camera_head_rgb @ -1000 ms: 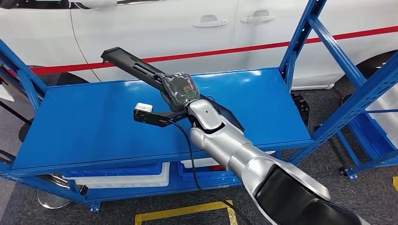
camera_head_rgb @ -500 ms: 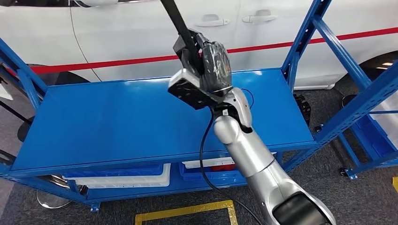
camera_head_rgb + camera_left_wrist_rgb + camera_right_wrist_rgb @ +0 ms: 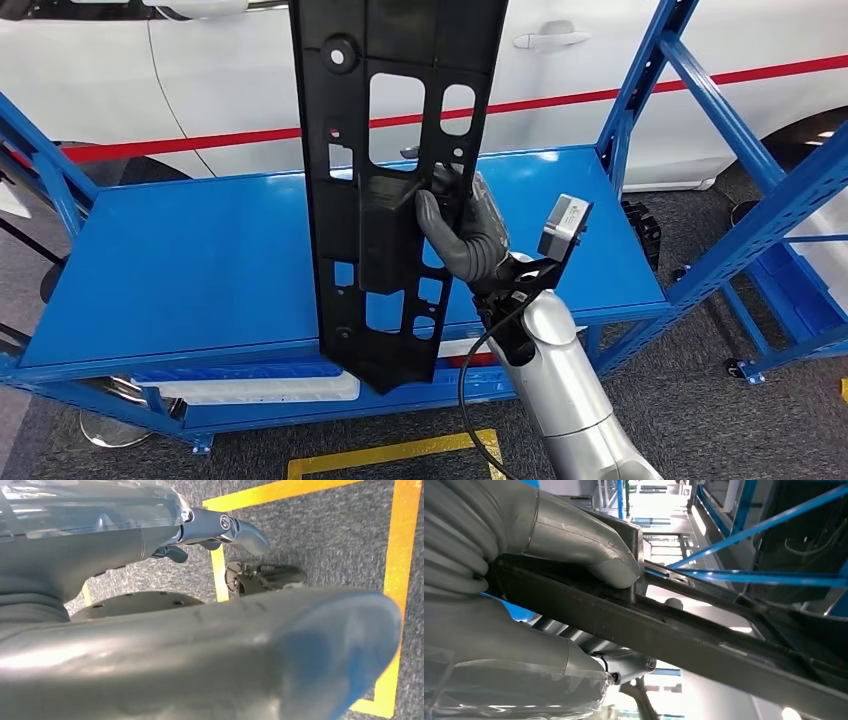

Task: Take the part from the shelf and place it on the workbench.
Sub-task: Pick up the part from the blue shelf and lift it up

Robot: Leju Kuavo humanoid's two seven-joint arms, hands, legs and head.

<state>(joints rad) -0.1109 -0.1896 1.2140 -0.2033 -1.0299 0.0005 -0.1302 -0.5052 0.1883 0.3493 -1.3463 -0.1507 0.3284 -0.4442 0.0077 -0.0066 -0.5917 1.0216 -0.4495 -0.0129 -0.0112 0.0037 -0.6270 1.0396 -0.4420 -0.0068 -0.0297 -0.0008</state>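
Note:
A long black plastic part (image 3: 395, 150) with several cut-out holes stands upright in front of the blue shelf (image 3: 200, 250), its top out of frame and its lower tip below the shelf's front edge. My right hand (image 3: 465, 235) grips it at mid-length from the right side, fingers wrapped around its edge. In the right wrist view the grey thumb (image 3: 589, 545) presses on the black part (image 3: 674, 630). In the left wrist view my left hand (image 3: 200, 655) hangs over the floor, blurred and close, so how its fingers stand is unclear.
A white car (image 3: 250, 60) with a red stripe stands behind the shelf. Blue uprights (image 3: 700, 90) rise on the right. White and blue bins (image 3: 260, 375) sit on the lower shelf. Yellow tape (image 3: 400, 450) marks the grey floor.
My right arm has raised the black part, already held above the shelf, and turned it from edge-on, its broad face now turned toward the head camera.

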